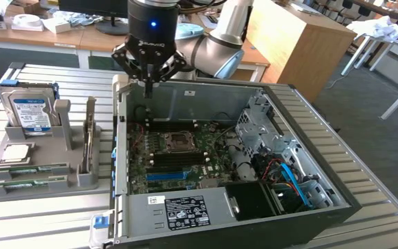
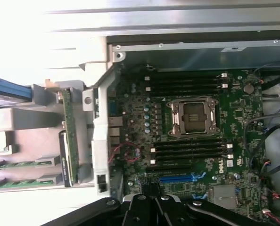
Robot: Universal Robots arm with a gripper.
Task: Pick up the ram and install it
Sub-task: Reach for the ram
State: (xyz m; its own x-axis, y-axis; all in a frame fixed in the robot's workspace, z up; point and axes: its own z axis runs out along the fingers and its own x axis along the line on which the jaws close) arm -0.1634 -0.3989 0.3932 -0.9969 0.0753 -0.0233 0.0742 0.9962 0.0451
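- Our pincer (image 1: 148, 92) is clenched tight and holds nothing. It hangs over the computer case (image 1: 199, 98), by the wall nearest the grey holder (image 1: 40, 194).
- The ram (image 1: 27, 169) stands on its long edge in that holder beside the case, well apart from the pincer.
- We think a clenched pincer would only poke the ram, not grab it.
- We might bump the case wall, as it is so near.
- We might grab the silver chip (image 1: 16, 152) or the hard drive (image 1: 31, 111) by mistake.
- A tilted ram could jam in the case's black slots (image 2: 189, 149).

Arm (image 1: 227, 31) bent at the elbow, gripper (image 1: 148, 95) vertical, fingers (image 1: 147, 78) together
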